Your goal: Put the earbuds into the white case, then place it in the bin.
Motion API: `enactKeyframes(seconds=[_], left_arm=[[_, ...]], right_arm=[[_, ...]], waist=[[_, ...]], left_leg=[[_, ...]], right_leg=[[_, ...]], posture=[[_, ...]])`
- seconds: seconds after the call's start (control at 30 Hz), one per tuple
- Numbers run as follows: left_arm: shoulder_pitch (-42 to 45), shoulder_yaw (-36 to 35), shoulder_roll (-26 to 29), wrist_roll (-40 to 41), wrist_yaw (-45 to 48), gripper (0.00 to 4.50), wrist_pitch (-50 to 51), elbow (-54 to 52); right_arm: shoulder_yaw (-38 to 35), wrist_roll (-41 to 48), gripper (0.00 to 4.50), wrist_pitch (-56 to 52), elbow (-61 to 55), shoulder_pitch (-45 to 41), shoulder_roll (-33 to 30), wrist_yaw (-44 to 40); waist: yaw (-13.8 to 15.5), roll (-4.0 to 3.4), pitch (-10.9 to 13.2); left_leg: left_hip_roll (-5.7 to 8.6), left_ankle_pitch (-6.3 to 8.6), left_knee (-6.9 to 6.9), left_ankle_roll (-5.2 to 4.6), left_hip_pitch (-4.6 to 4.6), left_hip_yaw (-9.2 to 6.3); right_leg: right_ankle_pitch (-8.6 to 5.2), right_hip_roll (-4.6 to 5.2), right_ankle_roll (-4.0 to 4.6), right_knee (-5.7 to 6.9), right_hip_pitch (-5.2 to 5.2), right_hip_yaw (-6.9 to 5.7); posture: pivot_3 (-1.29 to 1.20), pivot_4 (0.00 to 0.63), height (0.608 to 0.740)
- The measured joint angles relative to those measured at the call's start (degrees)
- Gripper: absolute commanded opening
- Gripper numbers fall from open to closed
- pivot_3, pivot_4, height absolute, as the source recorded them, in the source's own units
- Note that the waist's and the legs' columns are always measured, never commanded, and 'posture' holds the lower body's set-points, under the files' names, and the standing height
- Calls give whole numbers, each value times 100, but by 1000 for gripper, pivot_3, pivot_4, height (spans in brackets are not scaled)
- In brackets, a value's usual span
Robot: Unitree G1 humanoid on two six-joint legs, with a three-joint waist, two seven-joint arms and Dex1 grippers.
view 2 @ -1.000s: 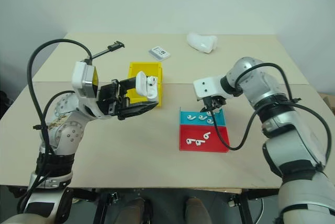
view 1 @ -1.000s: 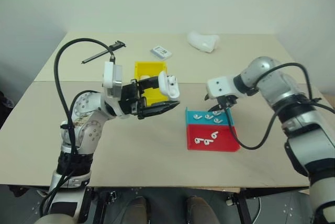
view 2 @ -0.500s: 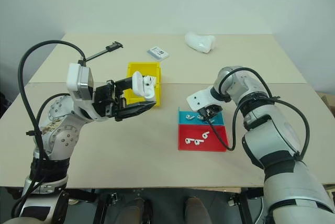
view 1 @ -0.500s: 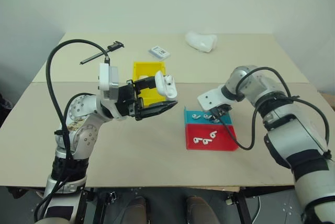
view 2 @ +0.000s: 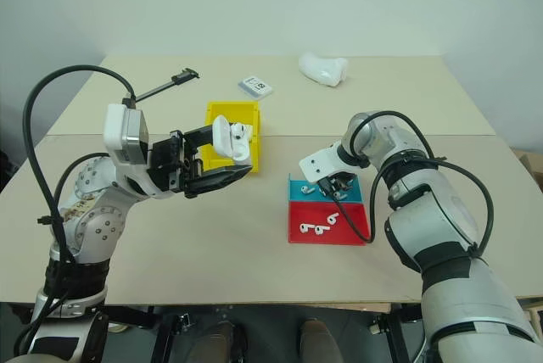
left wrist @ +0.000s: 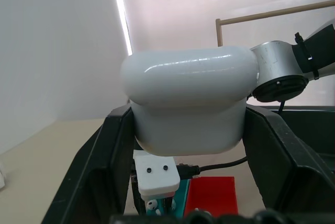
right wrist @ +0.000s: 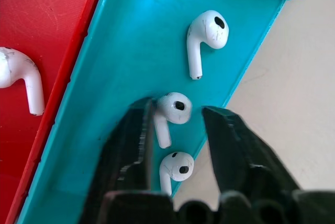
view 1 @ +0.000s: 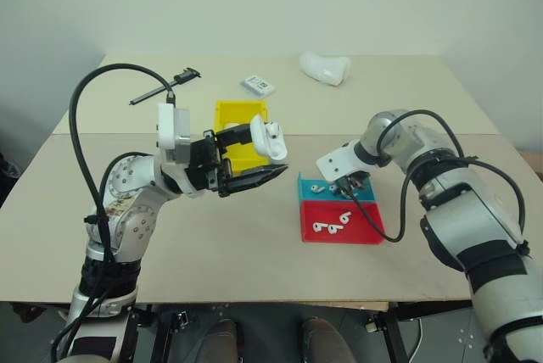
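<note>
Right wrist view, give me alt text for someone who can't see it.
The right end effector straddles a white earbud lying in the blue tray, fingers apart on either side. Two more earbuds lie in that tray, and another in the adjoining red tray.

- Left two-fingered black gripper (view 1: 254,155): raised at chest height, pointing right, jaws clamped.
- Right two-fingered black gripper (right wrist: 175,130): angled steeply downward, fingers (right wrist: 133,140) slightly parted.
</note>
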State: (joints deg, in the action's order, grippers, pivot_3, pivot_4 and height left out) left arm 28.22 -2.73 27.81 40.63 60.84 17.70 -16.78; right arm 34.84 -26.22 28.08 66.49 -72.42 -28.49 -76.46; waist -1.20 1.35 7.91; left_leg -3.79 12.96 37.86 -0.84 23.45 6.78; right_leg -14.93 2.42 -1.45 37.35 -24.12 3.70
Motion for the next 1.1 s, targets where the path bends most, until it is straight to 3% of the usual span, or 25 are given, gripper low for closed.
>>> enactKeyframes(seconds=[0.03,0.37,0.5,0.6,0.73,0.93,1.1], left_arm=[[-4,-5,5,1,-8,2782,1,-2],[-17,-13,8,26,1,2782,12,-14],[72,30,-30,36,107,2782,14,74],[235,104,-131,42,197,2782,13,255],[375,189,-258,35,308,2782,8,443],[605,284,-433,17,515,2782,0,737],[862,346,-618,-35,570,2782,-9,1081]], right_arm=[[-5,-3,615,12,1,0,1,-1],[-386,193,605,-232,-67,106,-26,-115],[-1030,840,605,-1017,-1041,347,-448,-585],[-1864,1714,605,-2376,-2943,1097,-1030,-864],[-3159,3186,605,-4756,-5347,2260,-1309,-651],[-5873,6588,605,-8034,-8157,3002,-808,1098],[-6123,8180,605,-9093,-9514,3356,-258,2784]], waist=[[-1,0,0],[1,0,0],[33,-7,4],[100,-7,4],[126,-7,4],[97,-9,3],[21,-10,2]], left_leg=[[0,0,0,0,-1,1],[0,0,-1,0,2,1],[0,0,-1,0,5,-2],[-2,2,-1,-2,14,-7],[-1,2,-1,-3,22,-17],[0,3,-2,-4,2,-37],[4,3,-3,-4,-1,-42]], right_leg=[[0,0,0,0,1,1],[0,0,0,3,-4,3],[0,1,0,0,-4,2],[0,2,-1,-13,1,-8],[0,3,-1,-10,-8,-8],[0,1,-1,-1,6,-3],[0,0,-1,2,8,1]], posture=[[0,150,740],[0,150,740],[0,150,740],[0,150,740],[0,150,740],[0,150,740],[0,150,740]])
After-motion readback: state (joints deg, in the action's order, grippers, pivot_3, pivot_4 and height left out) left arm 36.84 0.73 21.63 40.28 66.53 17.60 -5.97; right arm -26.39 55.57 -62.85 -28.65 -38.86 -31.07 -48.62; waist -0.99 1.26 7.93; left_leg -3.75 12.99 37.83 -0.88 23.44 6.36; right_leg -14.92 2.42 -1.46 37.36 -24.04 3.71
